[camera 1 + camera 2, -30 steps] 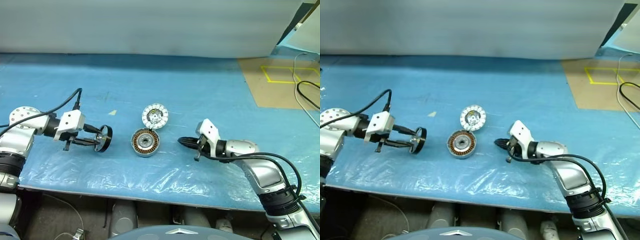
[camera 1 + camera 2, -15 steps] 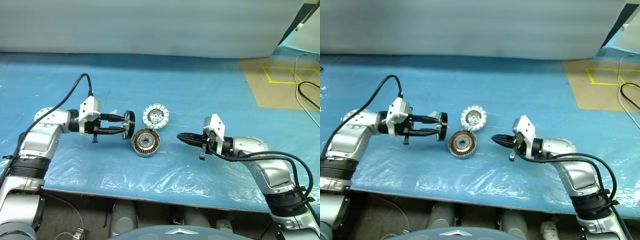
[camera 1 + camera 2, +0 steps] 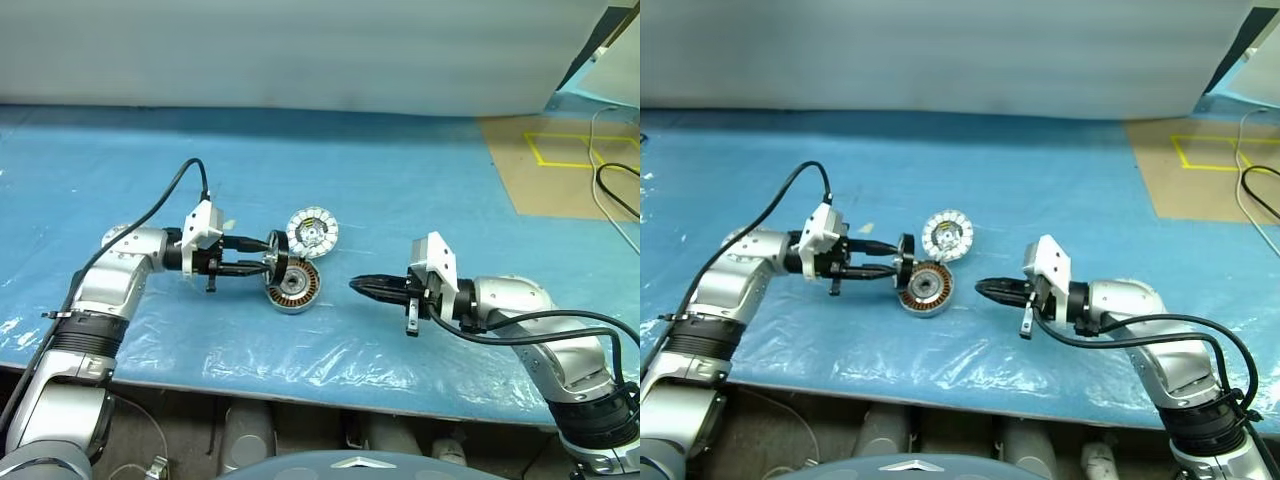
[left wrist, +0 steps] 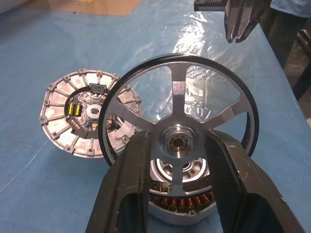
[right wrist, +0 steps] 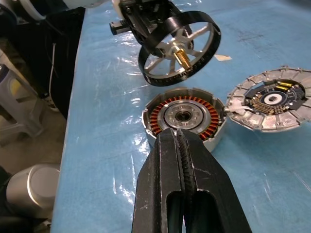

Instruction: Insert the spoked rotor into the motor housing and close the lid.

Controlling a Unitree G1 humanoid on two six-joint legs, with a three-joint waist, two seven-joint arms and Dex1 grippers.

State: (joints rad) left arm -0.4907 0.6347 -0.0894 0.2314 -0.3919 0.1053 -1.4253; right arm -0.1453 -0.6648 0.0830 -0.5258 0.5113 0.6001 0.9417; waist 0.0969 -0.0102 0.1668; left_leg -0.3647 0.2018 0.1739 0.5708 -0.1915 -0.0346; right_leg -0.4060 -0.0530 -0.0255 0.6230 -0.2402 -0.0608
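Both arms are silver-grey metal with black ribbed bands at the joints. A white block sits behind each hand: left hand (image 3: 268, 257), right hand (image 3: 356, 286). Looping black cables run along them. The fingers (image 5: 181, 194) are black, with ridged inner faces.

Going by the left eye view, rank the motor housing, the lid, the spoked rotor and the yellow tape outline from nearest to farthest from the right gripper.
1. motor housing: on the table, just ahead of the shut right gripper.
2. lid, behind the housing, and spoked rotor, in the left gripper: too close to call.
3. yellow tape outline: far off on the robot's right.
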